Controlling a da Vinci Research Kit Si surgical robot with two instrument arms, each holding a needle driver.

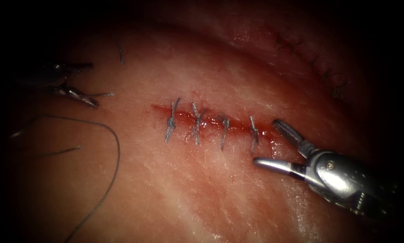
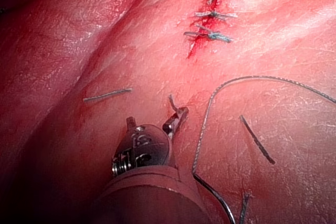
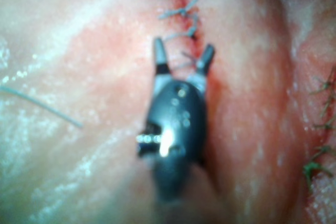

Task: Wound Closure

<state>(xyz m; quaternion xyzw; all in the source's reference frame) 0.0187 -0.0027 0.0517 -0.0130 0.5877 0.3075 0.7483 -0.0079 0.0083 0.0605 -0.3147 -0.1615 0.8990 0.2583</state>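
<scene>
The right hand [image 1: 267, 144] is spread wide at the right end of the cut [image 1: 211, 120] and holds nothing. The left hand [image 1: 91, 85], well left of the cut, is parted, with a short cut end of thread [image 1: 103, 94] at its lower jaw tip. Four knotted stitches [image 1: 197, 122] cross the cut in the tissue [image 1: 202, 189]. Loose thread [image 1: 114, 148] curves over the tissue at left. The needle cannot be located.

You can see an older row of dark stitches [image 1: 316, 63] on the far ridge at the upper right. Loose thread scraps lie at the left: one short piece [image 1: 119, 50] high up, another piece [image 1: 62, 151] lower down.
</scene>
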